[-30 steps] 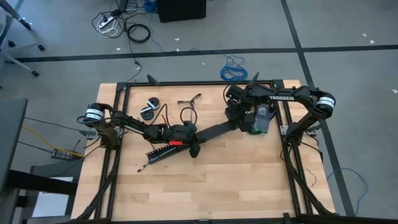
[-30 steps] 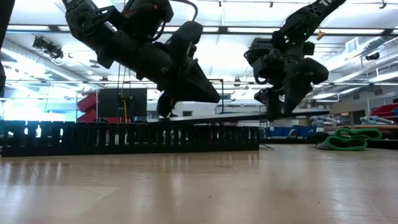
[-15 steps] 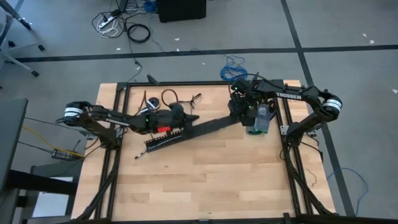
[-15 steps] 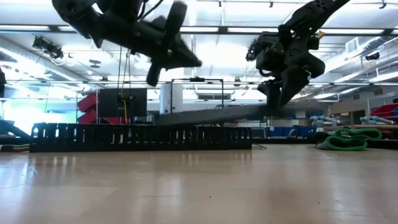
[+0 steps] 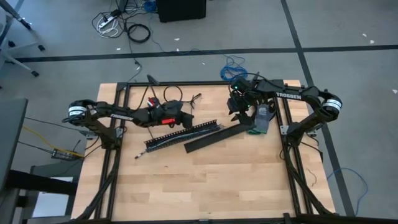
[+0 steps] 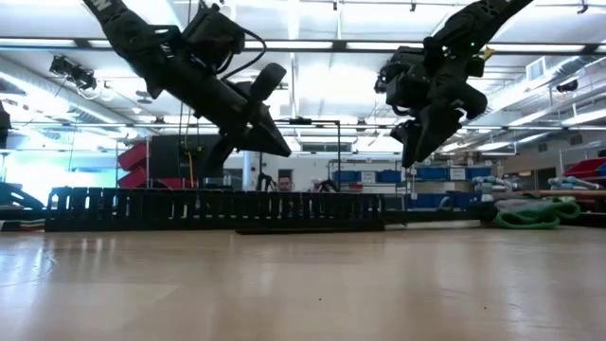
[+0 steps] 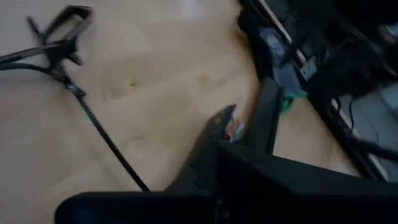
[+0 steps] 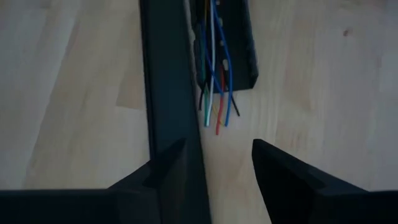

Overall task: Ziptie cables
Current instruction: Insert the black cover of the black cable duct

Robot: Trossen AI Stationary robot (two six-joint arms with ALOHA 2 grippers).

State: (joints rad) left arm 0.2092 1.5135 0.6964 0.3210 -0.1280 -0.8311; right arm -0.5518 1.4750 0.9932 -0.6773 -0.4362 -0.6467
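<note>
1. Wooden table [image 5: 205,186]: carries two dark arms, one from the left edge and one from the right, both reaching toward the far middle.
2. Left gripper [image 5: 185,116]: hangs above the table at the far left of centre, fingers pressed together. Blurred and dark in its own wrist view, so hard to say whether anything is pinched.
3. Right gripper [image 8: 217,168]: hovers above the table at the far right of centre, fingers [image 8: 283,171] spread apart with bare wood in the gap. Holds nothing.
4. Two long black strips on the table between the grippers. Perforated strip [image 5: 180,134] lies to the left. Flat strip [image 5: 214,139] lies beside it to the right and runs under one right finger in the right wrist view.
5. Cables [image 8: 214,93]: lie inside the perforated strip. Only the coloured tips poke out of its right end, onto the wood just ahead of the right gripper's open fingers and not between them. Roughly six tips, in blue, green, white and red; exact count hard to make out. Visible from above.
6. Ziptie [image 7: 99,134]: one thin black line on the wood at the far side, near the left gripper but apart from it. Ends in a blurred loop.
</note>
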